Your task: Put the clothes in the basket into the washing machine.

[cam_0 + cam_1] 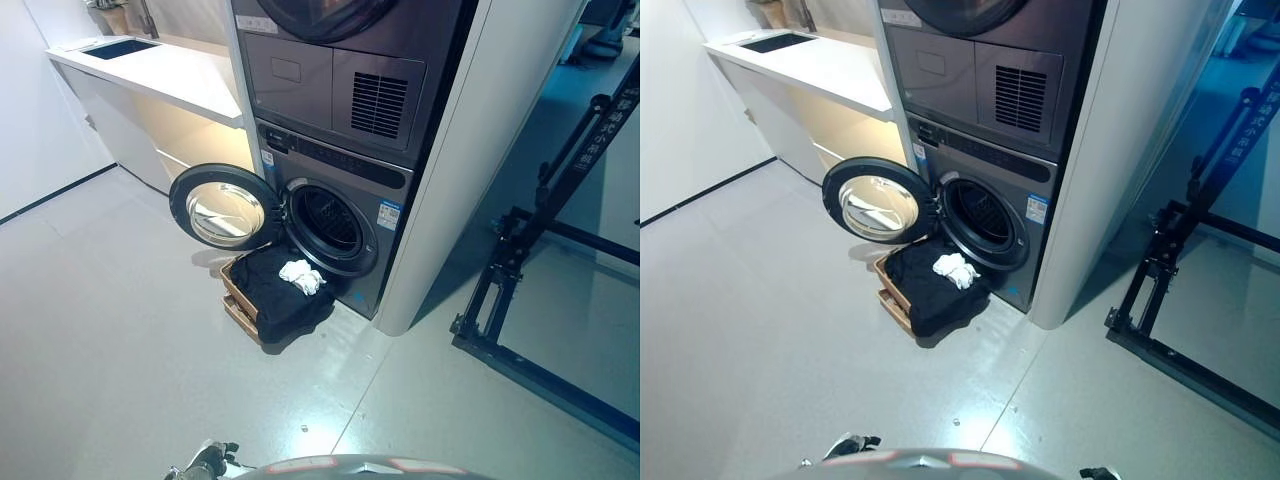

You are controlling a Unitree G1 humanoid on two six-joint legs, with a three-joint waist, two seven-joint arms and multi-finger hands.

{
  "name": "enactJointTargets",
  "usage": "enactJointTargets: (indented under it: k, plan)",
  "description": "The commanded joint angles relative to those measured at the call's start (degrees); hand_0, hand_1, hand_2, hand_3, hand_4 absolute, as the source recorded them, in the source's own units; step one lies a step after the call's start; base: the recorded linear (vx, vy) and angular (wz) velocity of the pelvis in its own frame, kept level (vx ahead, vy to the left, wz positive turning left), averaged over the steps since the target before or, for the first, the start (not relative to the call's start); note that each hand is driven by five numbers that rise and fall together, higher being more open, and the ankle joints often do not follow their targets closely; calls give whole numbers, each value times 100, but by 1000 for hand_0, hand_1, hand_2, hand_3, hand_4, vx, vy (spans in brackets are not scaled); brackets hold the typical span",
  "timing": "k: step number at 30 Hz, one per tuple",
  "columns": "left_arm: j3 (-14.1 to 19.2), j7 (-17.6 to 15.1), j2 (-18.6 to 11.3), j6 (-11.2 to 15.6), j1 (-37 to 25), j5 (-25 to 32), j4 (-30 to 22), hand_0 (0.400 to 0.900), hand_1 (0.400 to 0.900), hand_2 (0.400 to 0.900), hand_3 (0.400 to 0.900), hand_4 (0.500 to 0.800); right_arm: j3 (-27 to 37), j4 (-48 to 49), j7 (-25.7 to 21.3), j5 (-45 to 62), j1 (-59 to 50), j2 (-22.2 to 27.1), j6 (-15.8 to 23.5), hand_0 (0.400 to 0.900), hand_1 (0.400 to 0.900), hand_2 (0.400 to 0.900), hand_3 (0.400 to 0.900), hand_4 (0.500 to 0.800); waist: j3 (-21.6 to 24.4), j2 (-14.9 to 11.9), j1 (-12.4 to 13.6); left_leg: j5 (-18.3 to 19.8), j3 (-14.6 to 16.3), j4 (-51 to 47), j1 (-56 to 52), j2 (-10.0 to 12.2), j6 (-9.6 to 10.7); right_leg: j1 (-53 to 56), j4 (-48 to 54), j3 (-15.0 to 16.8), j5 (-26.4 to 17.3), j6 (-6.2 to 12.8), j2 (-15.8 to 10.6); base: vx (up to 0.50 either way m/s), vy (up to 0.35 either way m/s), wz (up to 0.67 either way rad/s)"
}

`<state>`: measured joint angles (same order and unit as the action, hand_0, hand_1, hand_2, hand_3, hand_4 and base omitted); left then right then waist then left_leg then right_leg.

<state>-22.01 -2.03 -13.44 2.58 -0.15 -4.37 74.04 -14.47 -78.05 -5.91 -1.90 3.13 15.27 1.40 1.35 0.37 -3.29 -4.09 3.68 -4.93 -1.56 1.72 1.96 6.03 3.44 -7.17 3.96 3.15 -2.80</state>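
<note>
The task looks not yet begun: the black cloth (280,288) and the small white cloth (301,276) lie in the brown wooden basket (236,290) on the floor under the open grey washing machine (335,225), while both hands show, well apart, and their fingers I cannot tell.

Washing machine (985,215): grey, round door (878,201) swung open to its left, drum dark inside. Dryer (980,75) stacked on top. Basket (896,295): on floor touching machine front, below the opening, filled with black clothes (930,285); white cloth (955,268) on top. White counter (810,65) at left. Black metal frame (1180,260) at right.
</note>
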Motion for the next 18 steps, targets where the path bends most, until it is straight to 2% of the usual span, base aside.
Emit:
enactJointTargets:
  k: [1,4,6,7,9,10,11,12,13,14,15,17,18]
  plan:
    - [158,-123,-73,-3,-430,32,333,900,900,900,900,800,-192,-147,-73,32,-400,147,84,900,900,900,900,800,-247,-143,81,428,-64,165,-39,-22,-166,-614,-896,91,40,-64,245,47,-115,7]
    - [167,-135,-82,15,-452,41,264,900,900,900,900,800,-230,-104,-70,26,-464,188,101,900,900,900,900,800,-378,-199,118,693,-89,1025,293,-45,-209,-637,-1064,169,186,-160,270,65,-127,5]
    - [118,-136,-66,28,-489,37,214,900,900,900,900,800,-242,-79,-77,32,-509,228,104,900,900,900,900,800,-544,-280,186,619,-70,2024,802,-118,-150,-544,-1110,172,238,-239,240,49,-154,23]
    - [79,-155,-61,46,-544,41,189,900,900,900,900,800,-225,-59,-100,51,-512,264,97,900,900,900,900,800,-671,-334,224,460,-8,2620,1208,-126,-98,-474,-1131,121,266,-287,195,28,-174,55]
    - [52,-152,-45,59,-570,68,132,900,900,900,900,800,-191,-33,-130,77,-517,327,77,900,900,900,900,800,-784,-411,245,243,416,3489,1836,36,-27,-398,-1174,-30,309,-348,149,79,-172,61]
    - [105,-179,-59,71,-560,157,104,900,900,900,900,800,-145,-51,-166,106,-518,361,58,900,900,900,900,800,-762,-405,231,220,750,3450,2054,203,-44,-345,-1175,-136,398,-348,151,187,-108,35]
    - [140,-234,-81,79,-565,206,71,900,900,900,900,800,-118,-73,-182,145,-514,388,37,900,900,900,900,800,-752,-388,284,212,869,3395,2337,250,-55,-259,-1152,-162,471,-345,146,258,-49,15]
    - [136,-252,-102,86,-559,202,53,900,900,900,900,800,-112,-70,-189,167,-499,407,32,900,900,900,900,800,-764,-352,331,214,911,3191,2530,276,-58,-121,-1128,-147,549,-324,163,326,19,-22]
    - [115,-276,-118,92,-549,155,60,900,900,900,900,800,-144,-59,-209,159,-508,411,34,900,900,900,900,800,-735,-279,418,-33,844,2624,2600,296,-13,30,-1072,-84,596,-266,234,561,144,-52]
    - [49,-315,-100,76,-498,84,123,900,900,900,900,800,-196,-61,-250,137,-543,401,43,900,900,900,900,800,-692,-154,555,-336,655,1341,2555,438,85,399,-879,76,693,-89,232,469,137,-46]
    - [48,-316,-99,77,-497,84,124,900,900,900,900,800,-196,-61,-250,137,-541,401,44,900,900,900,900,800,-720,-175,559,-370,675,1268,2482,412,84,441,-864,78,692,-84,207,492,170,-44]
    - [33,-364,-86,77,-464,70,191,900,900,900,900,800,-210,-32,-287,155,-583,435,75,900,900,900,900,800,-687,-178,598,-580,752,442,2654,701,172,652,-771,219,785,60,73,373,144,-34]
    - [30,-386,-82,76,-437,54,203,900,900,900,900,800,-220,-26,-290,162,-605,448,70,900,900,900,900,800,-656,-173,605,-685,928,202,2715,858,211,771,-752,283,820,136,7,645,277,-49]
